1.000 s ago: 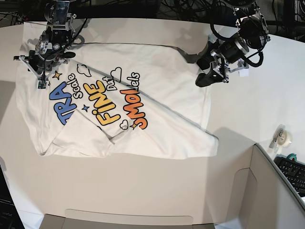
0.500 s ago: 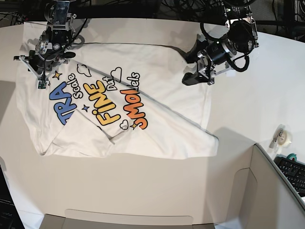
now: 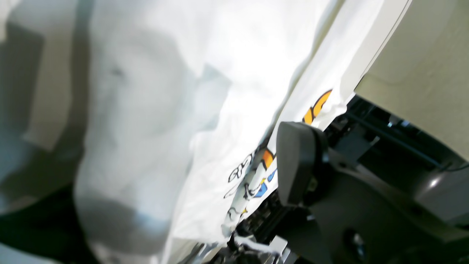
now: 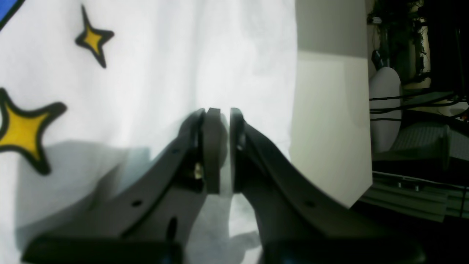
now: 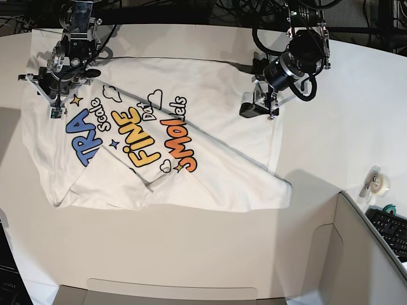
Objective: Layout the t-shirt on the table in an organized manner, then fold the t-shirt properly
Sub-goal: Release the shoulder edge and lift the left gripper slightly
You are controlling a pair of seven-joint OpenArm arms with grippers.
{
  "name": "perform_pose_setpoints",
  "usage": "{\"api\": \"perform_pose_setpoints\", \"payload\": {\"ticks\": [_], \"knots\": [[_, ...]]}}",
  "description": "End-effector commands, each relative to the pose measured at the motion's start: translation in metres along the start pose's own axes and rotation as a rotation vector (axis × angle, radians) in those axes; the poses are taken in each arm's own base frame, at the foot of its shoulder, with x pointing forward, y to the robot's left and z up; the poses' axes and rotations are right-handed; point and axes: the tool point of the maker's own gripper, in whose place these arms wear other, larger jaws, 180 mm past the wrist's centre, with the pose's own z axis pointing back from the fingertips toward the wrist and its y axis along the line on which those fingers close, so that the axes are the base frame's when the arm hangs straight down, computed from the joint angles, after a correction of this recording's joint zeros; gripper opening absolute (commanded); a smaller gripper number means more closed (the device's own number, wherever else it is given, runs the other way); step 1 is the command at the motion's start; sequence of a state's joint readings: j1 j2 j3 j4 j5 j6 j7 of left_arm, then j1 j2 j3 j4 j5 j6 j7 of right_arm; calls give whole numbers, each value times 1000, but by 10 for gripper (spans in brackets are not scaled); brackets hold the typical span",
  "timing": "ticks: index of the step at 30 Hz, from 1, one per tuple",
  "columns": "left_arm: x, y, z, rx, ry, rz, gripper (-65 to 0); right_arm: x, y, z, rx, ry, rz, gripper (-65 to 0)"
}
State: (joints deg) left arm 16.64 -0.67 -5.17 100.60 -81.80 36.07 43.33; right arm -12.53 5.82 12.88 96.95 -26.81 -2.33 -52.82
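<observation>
The left gripper point(image 5: 254, 108), jaw gap unclear, has swung over the t-shirt point(image 5: 210, 95); the right gripper point(image 4: 222, 146) stays pressed together, so laying out continues.

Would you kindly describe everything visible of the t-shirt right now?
The t-shirt is white, soft-looking cloth printed with blue, yellow and orange lettering, stars, hearts and clouds. It lies on the table, rumpled, with a diagonal fold across the print. The right pincer is shut above its edge; the left pincer sits over the opposite side.
</observation>
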Motion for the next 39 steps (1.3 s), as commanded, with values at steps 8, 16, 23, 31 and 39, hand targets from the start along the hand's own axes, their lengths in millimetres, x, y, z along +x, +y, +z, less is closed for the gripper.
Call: {"api": "perform_pose_setpoints", "payload": {"ticks": [8, 16, 23, 31, 39], "knots": [[5, -29, 19, -98, -35, 73, -310, 7, -4, 1, -5, -20, -9, -595], [38, -41, 44, -152, -149, 78, -310, 7, -4, 1, -5, -20, -9, -595], [43, -40, 47, -152, -163, 80, -310, 8, -4, 1, -6, -21, -10, -595], [47, -55, 51, -216, -166, -33, -512, 7, -4, 1, -5, -20, -9, -595], [54, -65, 60, -258, -183, -153, -579, 6, -1, 1, 1, -16, -13, -595]]}}
